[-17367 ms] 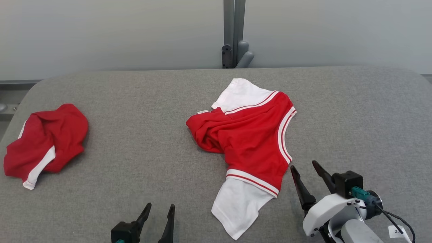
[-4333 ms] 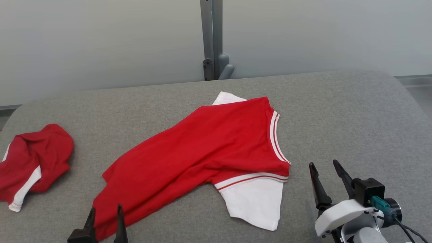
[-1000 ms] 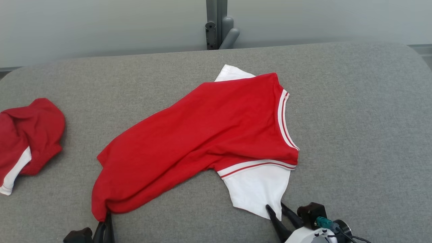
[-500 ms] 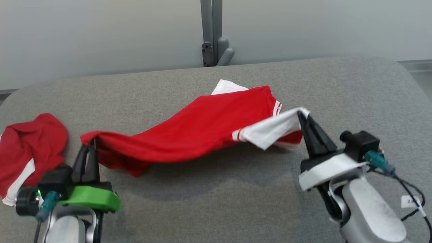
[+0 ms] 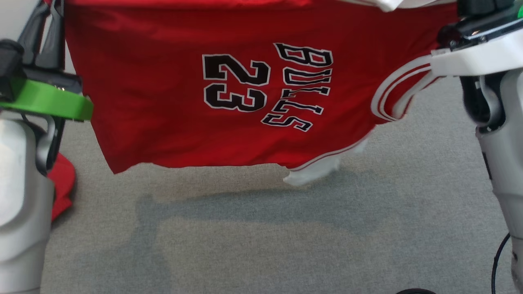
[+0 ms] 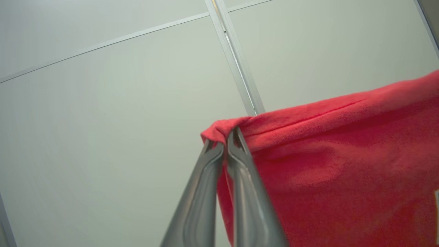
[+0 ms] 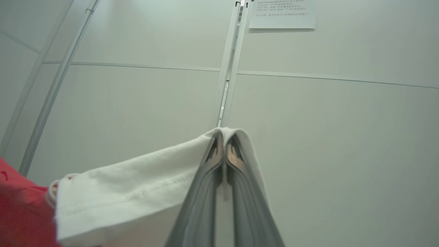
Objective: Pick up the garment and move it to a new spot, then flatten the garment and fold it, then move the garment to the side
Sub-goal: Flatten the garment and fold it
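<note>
**Inspector:** Raised since half a second ago: the red jersey (image 5: 163, 102), which then sagged low between the two arms, now hangs high as a spread sheet across the top of the head view. Confirm the grips.

**Assistant:** Left gripper (image 6: 226, 135): fingers pressed together, pinching a bunched red corner along the hem. Right gripper (image 7: 223, 136): fingers pressed together too, with a white sleeve (image 7: 137, 192) folded over the tips and clamped between them.

**Inspector:** Position of the jersey?

**Assistant:** In the air, stretched between the two grippers, above the grey table (image 5: 261, 245). Its printed face is toward the head camera: "BULLS" and "23" in black with white outline, the lettering turned on its side. The red lower edge hangs clear of the table. The other white sleeve (image 5: 314, 173) dangles lowest, at the lower right; I cannot tell whether it touches the cloth surface. A shadow (image 5: 245, 204) lies on the table beneath the jersey.

**Inspector:** Other items?

**Assistant:** A second red garment (image 5: 61, 183) lies on the table at the left, partly hidden behind the left forearm (image 5: 20, 196). A paper notice (image 7: 282, 13) is on the pale wall panel behind; its text is too small to read.
</note>
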